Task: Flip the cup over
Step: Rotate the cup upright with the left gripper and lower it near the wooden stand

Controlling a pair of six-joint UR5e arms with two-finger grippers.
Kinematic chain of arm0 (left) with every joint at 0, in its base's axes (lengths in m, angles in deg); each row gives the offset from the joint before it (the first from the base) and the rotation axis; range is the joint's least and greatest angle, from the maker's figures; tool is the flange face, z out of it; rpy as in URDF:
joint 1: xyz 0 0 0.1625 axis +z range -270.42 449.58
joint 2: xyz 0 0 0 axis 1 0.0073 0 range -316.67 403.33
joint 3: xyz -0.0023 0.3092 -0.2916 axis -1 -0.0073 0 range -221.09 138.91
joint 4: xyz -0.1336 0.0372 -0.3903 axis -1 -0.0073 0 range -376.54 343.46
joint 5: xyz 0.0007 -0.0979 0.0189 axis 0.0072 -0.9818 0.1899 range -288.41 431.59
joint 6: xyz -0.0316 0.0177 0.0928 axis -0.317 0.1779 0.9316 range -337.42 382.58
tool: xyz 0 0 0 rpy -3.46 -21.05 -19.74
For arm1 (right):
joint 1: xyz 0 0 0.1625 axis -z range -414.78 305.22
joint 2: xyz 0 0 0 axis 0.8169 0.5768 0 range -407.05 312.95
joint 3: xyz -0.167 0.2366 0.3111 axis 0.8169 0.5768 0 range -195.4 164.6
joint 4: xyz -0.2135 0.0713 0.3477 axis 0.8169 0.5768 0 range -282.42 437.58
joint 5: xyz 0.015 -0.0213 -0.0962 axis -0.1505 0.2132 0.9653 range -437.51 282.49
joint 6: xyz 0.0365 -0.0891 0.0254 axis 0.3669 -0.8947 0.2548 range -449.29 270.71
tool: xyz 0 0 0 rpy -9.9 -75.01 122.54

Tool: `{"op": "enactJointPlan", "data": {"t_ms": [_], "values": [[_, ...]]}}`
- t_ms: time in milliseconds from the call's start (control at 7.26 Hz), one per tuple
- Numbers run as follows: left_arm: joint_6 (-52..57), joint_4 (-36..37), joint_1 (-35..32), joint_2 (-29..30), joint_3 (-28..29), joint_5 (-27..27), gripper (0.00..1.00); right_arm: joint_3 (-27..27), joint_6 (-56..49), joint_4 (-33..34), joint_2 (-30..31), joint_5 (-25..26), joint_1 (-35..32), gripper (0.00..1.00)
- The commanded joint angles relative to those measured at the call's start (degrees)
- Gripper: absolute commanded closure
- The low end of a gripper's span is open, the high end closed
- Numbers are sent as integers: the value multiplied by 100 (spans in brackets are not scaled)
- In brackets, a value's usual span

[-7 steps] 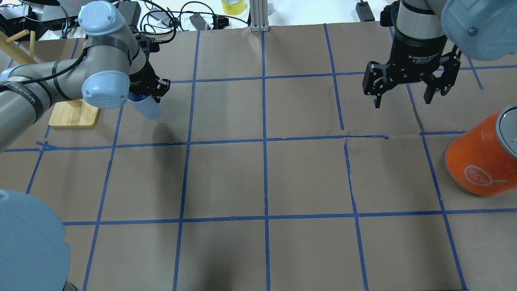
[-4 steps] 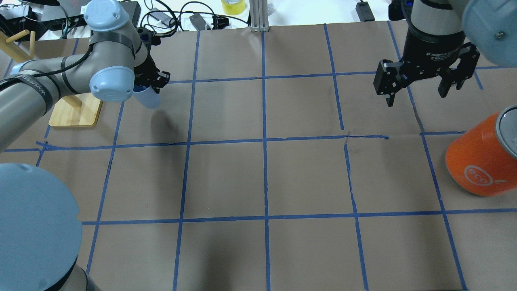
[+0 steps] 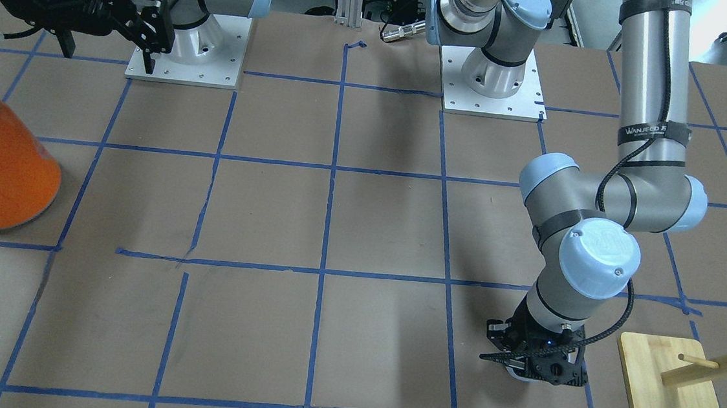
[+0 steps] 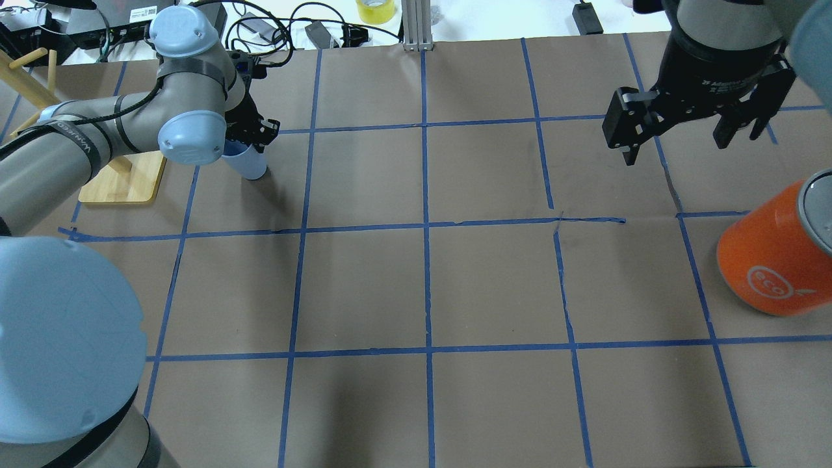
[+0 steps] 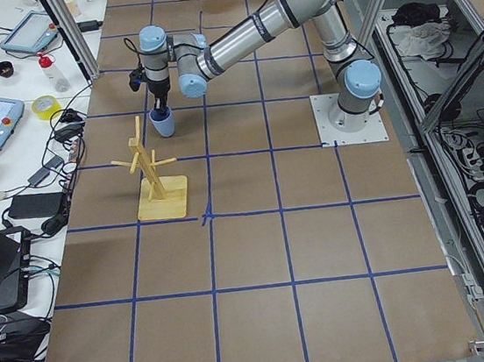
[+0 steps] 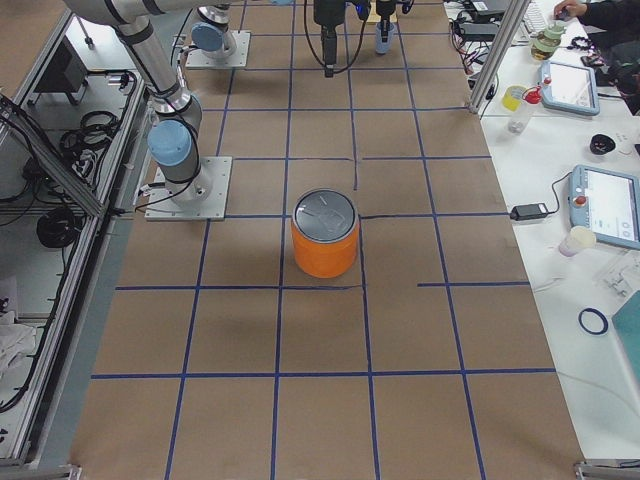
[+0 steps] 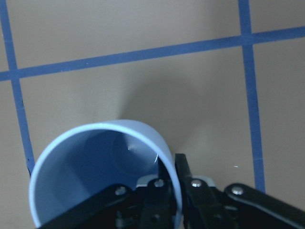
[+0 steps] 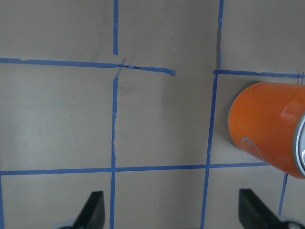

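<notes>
The pale blue cup [image 4: 251,164] hangs mouth up from my left gripper [image 4: 249,138], which is shut on its rim. In the left wrist view the cup's [image 7: 95,167] deeper blue inside faces the camera, and one finger [image 7: 164,191] is inside the rim with the other outside. The cup's base is at or just above the brown paper; it also shows in the exterior left view [image 5: 162,124]. In the front view the left gripper [image 3: 535,367] hides most of the cup. My right gripper [image 4: 679,140] is open and empty, high at the far right, and shows in its wrist view [image 8: 174,214].
A large orange can [image 4: 773,260] with a silver top stands at the right edge, also in the right wrist view [image 8: 267,126]. A wooden peg stand [image 4: 120,182] sits just left of the cup. Cables and boxes [image 4: 312,29] lie beyond the table's far edge.
My left gripper has moved forward and lower with the cup, whose shadow now lies beside it. My right gripper has moved higher, still open.
</notes>
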Motion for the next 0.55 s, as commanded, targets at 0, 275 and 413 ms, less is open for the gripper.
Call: {"op": "enactJointPlan", "data": {"t_ms": [0,275,413], "values": [[-1,-155,0,-190,-49,-3,16,-83,31,366,-86,-435,-120,0],[-62,-1126,-131,-776,73,15,8,-84,-30,711,-384,-631,-33,0],[-71,-1871,-158,-1319,82,33,8,-75,-39,695,-377,-736,107,0]]}}
